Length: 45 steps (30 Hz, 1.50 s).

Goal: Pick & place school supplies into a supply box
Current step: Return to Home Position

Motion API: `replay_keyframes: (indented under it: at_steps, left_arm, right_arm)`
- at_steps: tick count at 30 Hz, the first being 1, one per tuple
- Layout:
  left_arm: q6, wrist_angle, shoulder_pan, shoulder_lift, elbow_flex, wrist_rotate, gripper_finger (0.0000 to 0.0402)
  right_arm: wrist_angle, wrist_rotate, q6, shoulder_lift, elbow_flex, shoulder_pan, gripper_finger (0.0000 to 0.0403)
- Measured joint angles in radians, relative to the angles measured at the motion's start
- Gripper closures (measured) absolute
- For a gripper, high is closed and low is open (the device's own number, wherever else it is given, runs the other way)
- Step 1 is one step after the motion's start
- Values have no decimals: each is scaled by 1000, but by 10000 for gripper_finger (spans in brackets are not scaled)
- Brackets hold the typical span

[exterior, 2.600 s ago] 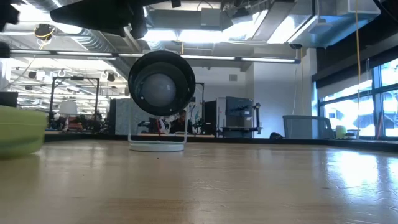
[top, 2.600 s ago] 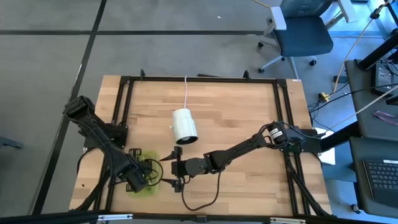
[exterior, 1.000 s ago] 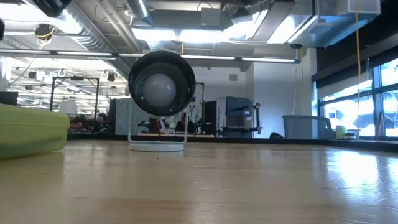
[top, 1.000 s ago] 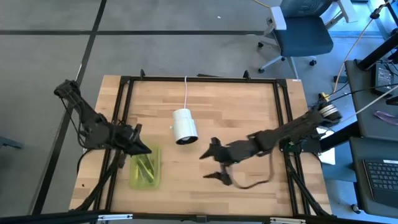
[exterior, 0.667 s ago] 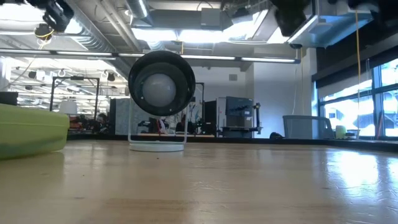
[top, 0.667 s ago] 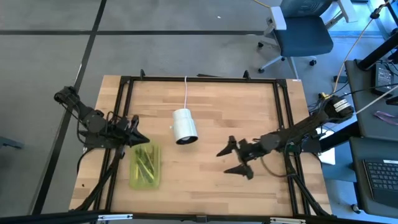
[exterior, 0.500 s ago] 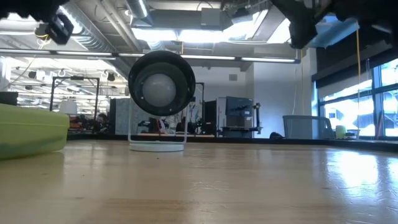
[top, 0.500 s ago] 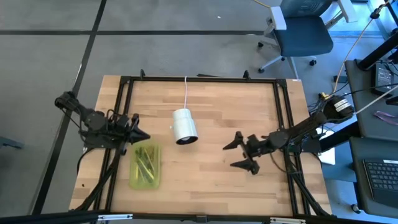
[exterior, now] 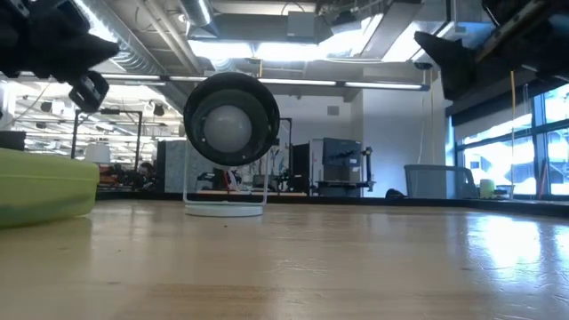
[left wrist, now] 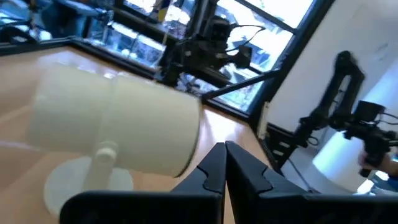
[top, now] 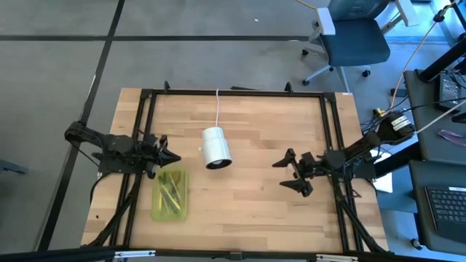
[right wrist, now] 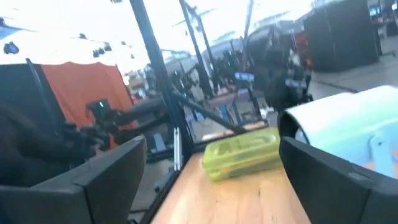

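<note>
Supply box (top: 170,195) closed; packing judged complete. Left pincer (top: 173,158) clenched just beside it; right pincer (top: 284,172) released, well apart.

Supply box (exterior: 40,185) on table (exterior: 311,267), far left; cylinder (exterior: 230,118) centre

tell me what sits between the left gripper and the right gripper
The white cylinder stands between left gripper and right gripper; the high view shows it.

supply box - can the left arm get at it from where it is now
Probably yes. The supply box lies closed just beside the left arm, with nothing between them; its jaws are shut, though, and would need opening to grip.
</note>
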<state>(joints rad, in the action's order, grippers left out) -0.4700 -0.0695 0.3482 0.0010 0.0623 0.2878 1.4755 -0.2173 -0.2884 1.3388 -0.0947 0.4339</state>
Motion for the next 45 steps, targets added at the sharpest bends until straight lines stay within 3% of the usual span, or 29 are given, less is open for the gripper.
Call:
replay_keyframes:
  at_steps: [3,10,15,18,26,32,35,40,45]
  left_arm:
    - [-13,3,-36,0,-14,-20,398]
    - [57,7,-91,3,-14,18,398]
    - [65,7,-96,7,-14,28,398]
    - [65,7,-96,7,-14,27,398]
    - [65,7,-96,7,-14,27,398]
    - [65,7,-96,8,-14,27,398]
    - [65,7,-96,8,-14,27,398]
    - [65,7,-96,8,-14,27,398]
    - [65,7,-96,8,-14,27,398]
  right_arm:
    - [102,0,9,-1,58,0,34]
    - [78,-44,-10,-18,90,-34,34]
    - [84,193,-59,-29,90,-150,34]
    - [54,243,-49,-59,90,-212,34]
    - [-146,-206,64,-214,90,-150,34]
    - [-374,-385,139,-445,90,-14,34]
    - [-523,-396,138,-571,90,23,34]
    - [-731,-208,119,-762,90,37,34]
    - [-902,-205,107,-944,89,37,34]
